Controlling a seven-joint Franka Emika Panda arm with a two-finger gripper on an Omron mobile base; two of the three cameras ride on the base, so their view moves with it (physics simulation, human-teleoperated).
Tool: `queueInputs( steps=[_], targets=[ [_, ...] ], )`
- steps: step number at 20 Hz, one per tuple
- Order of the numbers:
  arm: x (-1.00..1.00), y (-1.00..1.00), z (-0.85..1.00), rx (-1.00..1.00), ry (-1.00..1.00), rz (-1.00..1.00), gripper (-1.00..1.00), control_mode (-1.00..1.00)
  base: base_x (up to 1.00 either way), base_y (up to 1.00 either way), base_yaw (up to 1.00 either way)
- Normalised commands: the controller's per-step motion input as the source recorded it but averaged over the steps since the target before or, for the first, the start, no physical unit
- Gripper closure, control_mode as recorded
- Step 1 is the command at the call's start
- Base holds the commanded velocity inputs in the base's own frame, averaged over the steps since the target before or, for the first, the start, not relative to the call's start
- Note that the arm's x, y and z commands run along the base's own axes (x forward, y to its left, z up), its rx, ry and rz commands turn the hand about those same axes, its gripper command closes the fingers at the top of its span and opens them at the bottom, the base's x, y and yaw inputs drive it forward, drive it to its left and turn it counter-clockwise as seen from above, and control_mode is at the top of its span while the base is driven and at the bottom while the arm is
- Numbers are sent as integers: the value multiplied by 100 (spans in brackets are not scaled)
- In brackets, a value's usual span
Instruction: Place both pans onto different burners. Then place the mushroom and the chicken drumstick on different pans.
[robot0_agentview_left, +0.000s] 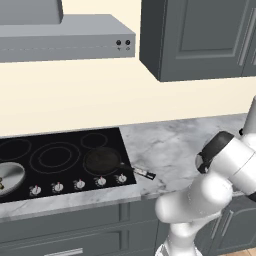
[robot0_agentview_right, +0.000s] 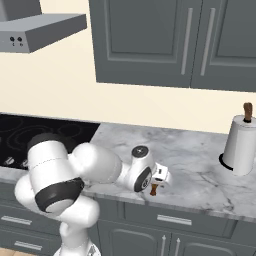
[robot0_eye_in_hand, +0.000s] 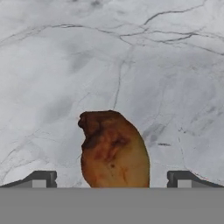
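Both pans sit on burners: dark pan (robot0_agentview_left: 102, 161), silver pan (robot0_agentview_left: 9, 177) apparently holding the mushroom. My gripper (robot0_eye_in_hand: 112, 179) hangs wide around the drumstick (robot0_eye_in_hand: 114, 151) over the counter (robot0_eye_in_hand: 131, 65); grasp unclear.

Paper towel roll (robot0_agentview_right: 241, 145) on marble counter (robot0_agentview_right: 200, 165)

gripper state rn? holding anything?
Gripper: open, fingertips set wide either side of the drumstick on the marble counter; not closed on it.
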Motion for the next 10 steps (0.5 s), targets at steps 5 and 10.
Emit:
queueInputs(
  steps=[5,10],
  targets=[
    [16,-9,-14,-2,0,0,100,-100,0,0,0],
    [7,-1,-7,-2,0,0,100,-100,0,0,0]
  ],
)
